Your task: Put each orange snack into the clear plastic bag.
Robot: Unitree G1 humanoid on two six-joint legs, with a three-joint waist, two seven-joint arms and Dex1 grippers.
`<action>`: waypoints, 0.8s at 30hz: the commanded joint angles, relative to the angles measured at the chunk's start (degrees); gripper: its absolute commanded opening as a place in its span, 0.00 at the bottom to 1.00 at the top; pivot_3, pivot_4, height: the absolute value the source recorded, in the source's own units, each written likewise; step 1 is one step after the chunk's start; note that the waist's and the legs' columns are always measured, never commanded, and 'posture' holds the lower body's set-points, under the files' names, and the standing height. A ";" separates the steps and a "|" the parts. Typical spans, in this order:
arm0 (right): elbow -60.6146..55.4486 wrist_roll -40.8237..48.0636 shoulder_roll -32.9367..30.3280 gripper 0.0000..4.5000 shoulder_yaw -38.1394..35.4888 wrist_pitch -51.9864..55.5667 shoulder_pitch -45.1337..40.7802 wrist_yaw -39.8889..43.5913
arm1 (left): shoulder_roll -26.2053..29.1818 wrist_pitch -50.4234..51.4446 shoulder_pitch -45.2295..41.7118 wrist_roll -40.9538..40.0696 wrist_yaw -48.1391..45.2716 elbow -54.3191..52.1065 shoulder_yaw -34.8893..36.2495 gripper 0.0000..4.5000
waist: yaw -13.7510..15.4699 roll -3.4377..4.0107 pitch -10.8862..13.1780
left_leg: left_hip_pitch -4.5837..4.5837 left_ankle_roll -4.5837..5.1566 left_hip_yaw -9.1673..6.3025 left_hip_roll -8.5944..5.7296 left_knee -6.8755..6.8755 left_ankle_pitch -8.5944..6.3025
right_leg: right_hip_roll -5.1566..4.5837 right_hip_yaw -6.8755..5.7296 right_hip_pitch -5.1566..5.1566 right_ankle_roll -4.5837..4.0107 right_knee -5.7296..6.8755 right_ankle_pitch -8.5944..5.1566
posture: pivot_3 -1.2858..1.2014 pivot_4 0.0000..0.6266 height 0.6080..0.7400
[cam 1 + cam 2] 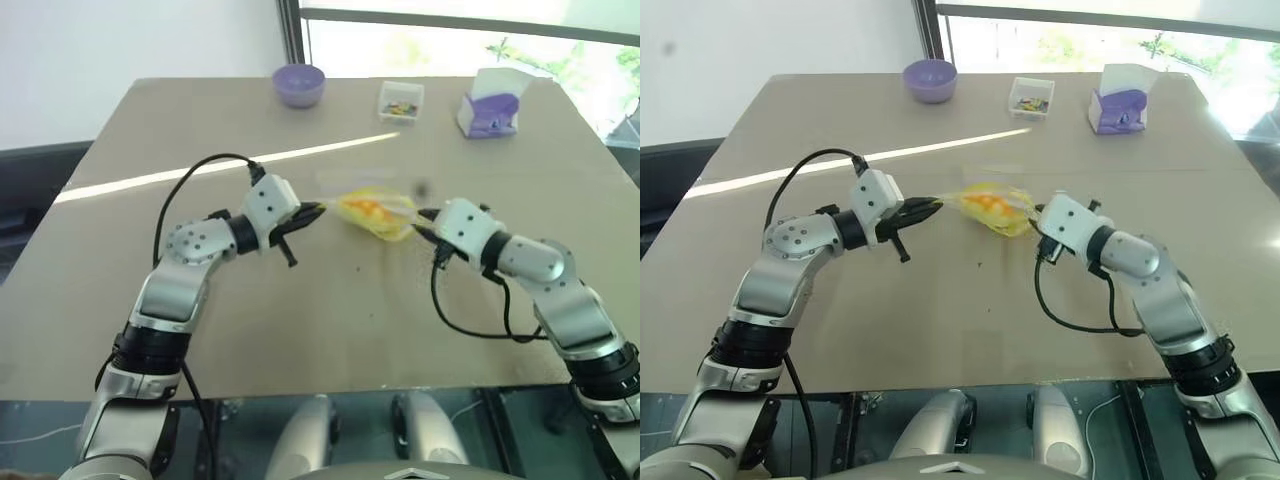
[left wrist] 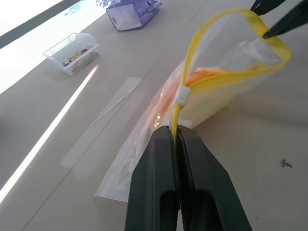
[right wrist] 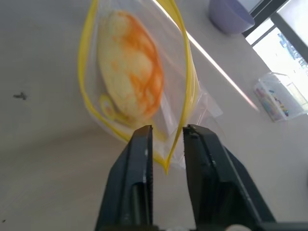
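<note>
My left gripper [image 2: 175, 132] is clamped on the yellow seal strip of the clear plastic bag [image 2: 226, 91], holding it at mid-table. My right gripper [image 3: 167, 139] stands narrowly parted, the strip's other end between its fingers — not pinched. The orange snack [image 3: 131, 65] sits inside. The bag's long axis runs from nine to three o'clock between both hands; both are at the mouth.

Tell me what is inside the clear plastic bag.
The clear plastic bag holds one orange snack, seen through the plastic and the open yellow-edged mouth. Its far side and the bag's bottom corner behind it are covered.
</note>
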 commanded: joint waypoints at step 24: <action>5.63 -2.90 0.93 0.40 -0.88 -10.64 0.12 0.65 | 0.71 -0.46 -0.47 -0.79 -1.17 -1.86 1.56 0.00 | 0.67 0.00 0.00 | 0.01 -0.01 0.03 0.02 0.01 0.01 | 0.03 0.01 0.00 0.00 0.00 0.00 | 0.52 0.24 1.00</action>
